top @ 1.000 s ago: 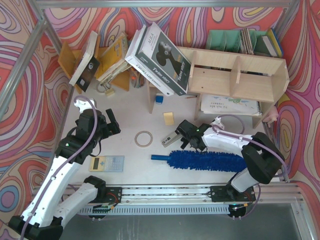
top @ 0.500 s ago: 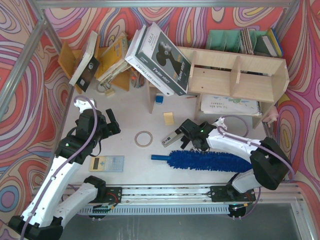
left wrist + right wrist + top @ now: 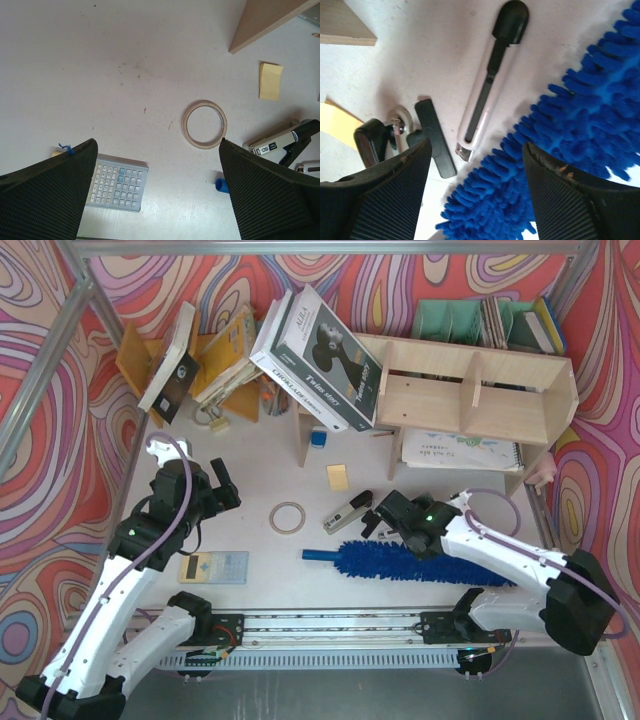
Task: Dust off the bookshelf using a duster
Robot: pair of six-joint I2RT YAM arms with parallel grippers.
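The duster (image 3: 420,562) lies flat on the table near its front edge, blue handle (image 3: 318,555) pointing left. My right gripper (image 3: 378,524) hovers open just behind the head's handle end. In the right wrist view the fluffy blue head (image 3: 570,125) runs under and between the spread fingers of my right gripper (image 3: 476,146), which touch nothing. The pale plywood bookshelf (image 3: 450,350) stands at the back right. My left gripper (image 3: 225,490) is open and empty over the table's left half; in its wrist view, left gripper (image 3: 157,145), the handle tip (image 3: 221,185) shows by the right finger.
A tape ring (image 3: 287,517), a calculator (image 3: 213,567), a stapler (image 3: 345,513) and yellow sticky notes (image 3: 338,476) lie mid-table. A slim white-and-black cutter (image 3: 490,85) lies beside the duster. A large box (image 3: 318,345) leans on the shelf's left end; an orange book rack (image 3: 215,365) stands back left.
My right gripper has gone from shut to open, and its arm has swung toward the table front and right, closer to the duster head. The left arm has not moved.
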